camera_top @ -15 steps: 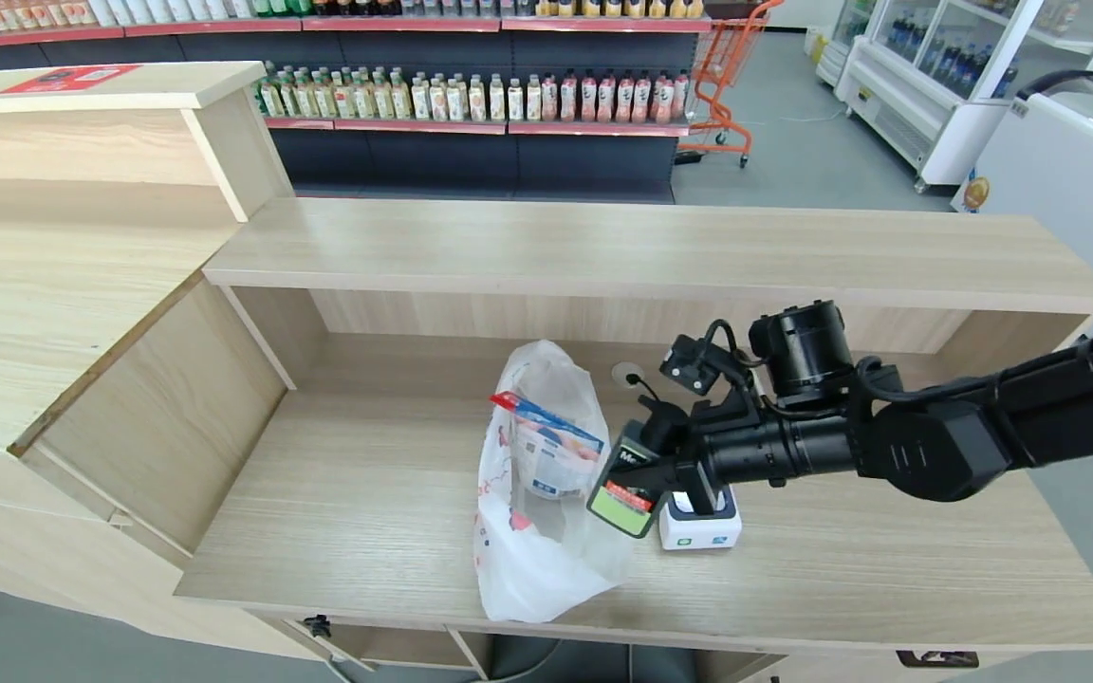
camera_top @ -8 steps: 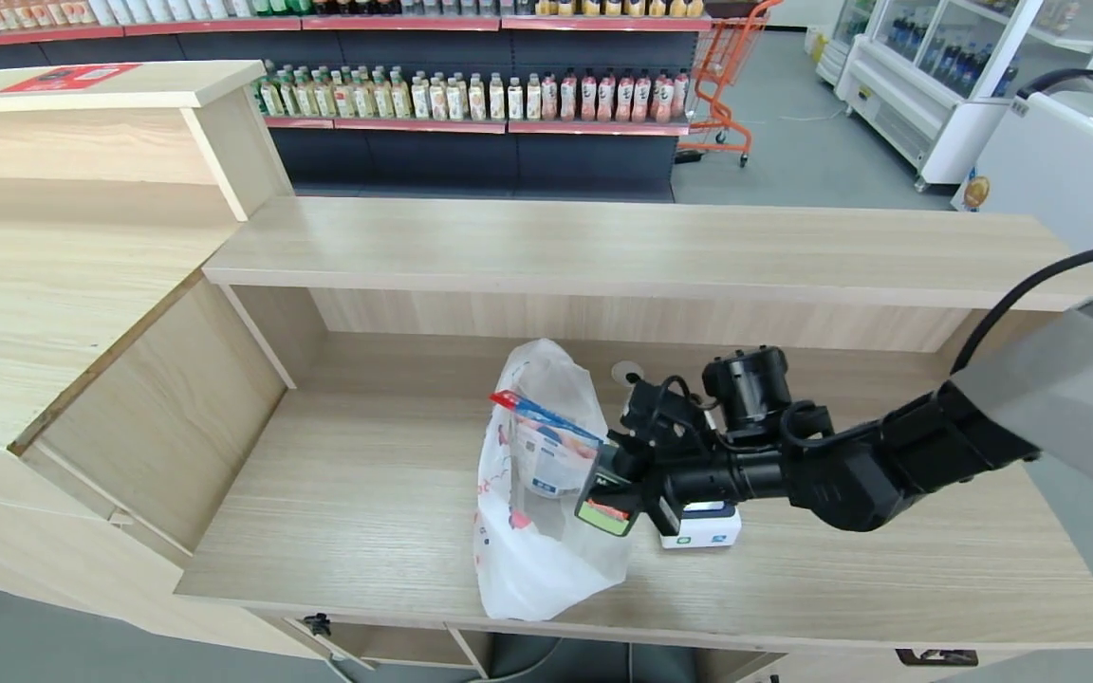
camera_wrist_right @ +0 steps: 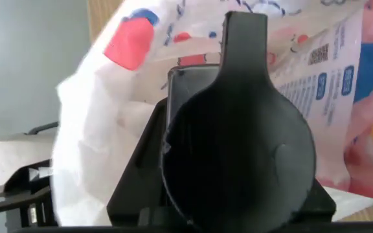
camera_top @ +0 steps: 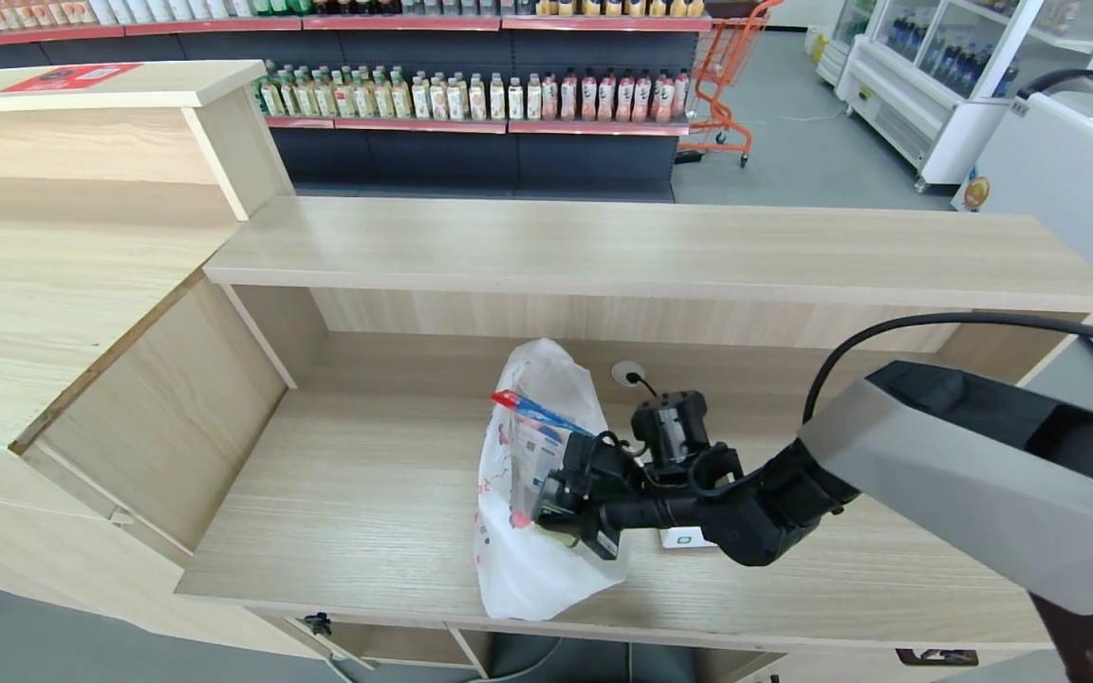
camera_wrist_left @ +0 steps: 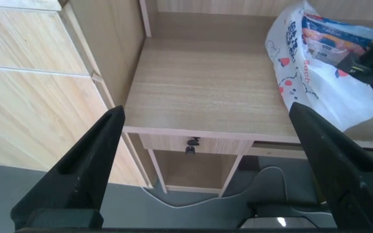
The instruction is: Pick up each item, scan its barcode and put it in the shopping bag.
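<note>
White crinkly plastic shopping bag (camera_top: 520,569); right tool (camera_top: 561,507) holds boxy item (camera_top: 597,542) inside.

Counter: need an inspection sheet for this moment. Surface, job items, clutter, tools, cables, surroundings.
Surface: wooden counter under a raised ledge.
Job's things: bag stands open; pouch inside it; dark box at the bag's mouth; white scanner beside the bag, mostly hidden by the right arm.
Clutter: nothing seen.
Grippers: right tool shut on the box, in the bag's mouth; left tool open, empty, out past the counter's front edge.
Cables: black cable comes from a hole in the counter.
Surroundings: bottle shelves, orange cart, freezers.
</note>
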`<state>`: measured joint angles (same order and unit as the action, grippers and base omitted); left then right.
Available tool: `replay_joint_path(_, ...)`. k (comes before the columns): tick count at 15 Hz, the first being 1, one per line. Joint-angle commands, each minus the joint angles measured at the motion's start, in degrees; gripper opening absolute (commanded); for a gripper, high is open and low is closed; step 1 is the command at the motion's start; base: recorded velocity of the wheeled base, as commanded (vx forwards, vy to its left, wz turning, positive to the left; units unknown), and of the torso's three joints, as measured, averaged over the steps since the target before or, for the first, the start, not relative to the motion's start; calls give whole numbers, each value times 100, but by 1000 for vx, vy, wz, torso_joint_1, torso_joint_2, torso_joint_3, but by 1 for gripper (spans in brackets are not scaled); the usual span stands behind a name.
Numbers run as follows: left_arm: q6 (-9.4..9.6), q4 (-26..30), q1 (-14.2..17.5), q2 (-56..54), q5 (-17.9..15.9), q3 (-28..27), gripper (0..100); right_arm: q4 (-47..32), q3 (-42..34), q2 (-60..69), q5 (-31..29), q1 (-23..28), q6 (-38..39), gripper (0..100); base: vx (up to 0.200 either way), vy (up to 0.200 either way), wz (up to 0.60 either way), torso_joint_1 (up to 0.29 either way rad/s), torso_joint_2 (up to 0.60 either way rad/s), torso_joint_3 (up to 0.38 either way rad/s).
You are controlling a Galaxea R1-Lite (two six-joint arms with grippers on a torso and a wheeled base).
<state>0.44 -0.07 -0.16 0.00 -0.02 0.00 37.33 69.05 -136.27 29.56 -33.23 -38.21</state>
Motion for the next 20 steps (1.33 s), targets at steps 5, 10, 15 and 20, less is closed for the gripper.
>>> replay_joint_path(5,0,-1,-2,9,2,0,100,301,504,-779,-196,-96,-38,0,0,0,0,0,0,0)
replay_joint_path(10,0,-1,-2,9,2,0,100,477,434,-673,-170,-78,24,100,0,0,0,0,0,0)
replay_joint_path(15,0,-1,-2,9,2,0,100,530,-1403,1990,-153,344,2643,100,0,0,0,0,0,0)
replay_joint_path(20,0,-1,-2,9,2,0,100,152,-3688,4706,-170,1609,3337,100,0,0,0,0,0,0)
